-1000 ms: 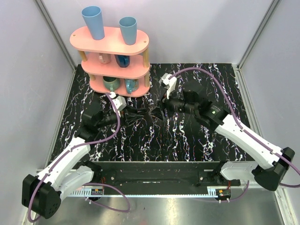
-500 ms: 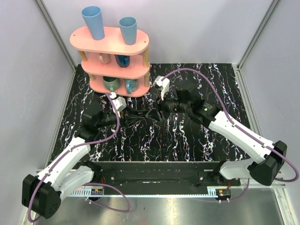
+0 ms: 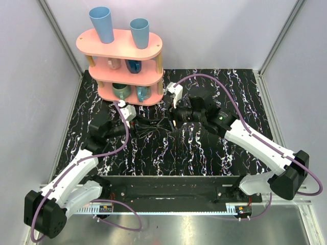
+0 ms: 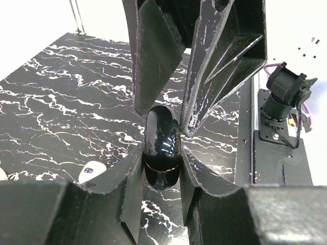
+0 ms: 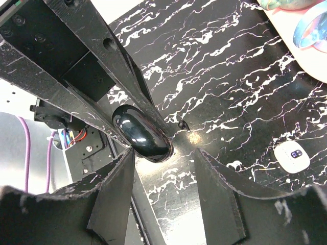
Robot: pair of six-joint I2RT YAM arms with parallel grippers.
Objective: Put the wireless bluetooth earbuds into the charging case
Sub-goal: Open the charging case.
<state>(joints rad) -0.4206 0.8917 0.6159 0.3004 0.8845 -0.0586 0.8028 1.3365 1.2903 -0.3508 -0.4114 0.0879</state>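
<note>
Since a second ago the right arm has swung in toward the left one, and its wrist now sits closer to the pink shelf (image 3: 122, 45); the left arm has hardly shifted. The two tools now meet nose to nose over the middle of the black marbled table (image 3: 204, 148).

On my left wrist feed, the left gripper (image 4: 161, 159) is pinching a glossy black oval object (image 4: 162, 145) by its sides, holding it upright between the pads. The right gripper (image 5: 164, 155) faces it with its jaws spread. Its fingers straddle the far end of that black object, and I cannot tell whether either finger actually touches it.

What I take for one of the earbuds, a small cream-white rounded-square piece with a dark mark on top, lies flat on the table. It is on the shelf side of both grippers, apart from them, and nothing is gripping it. A pale sliver (image 4: 1, 175) at the left edge of the left wrist feed is too cut off for me to name.
</note>
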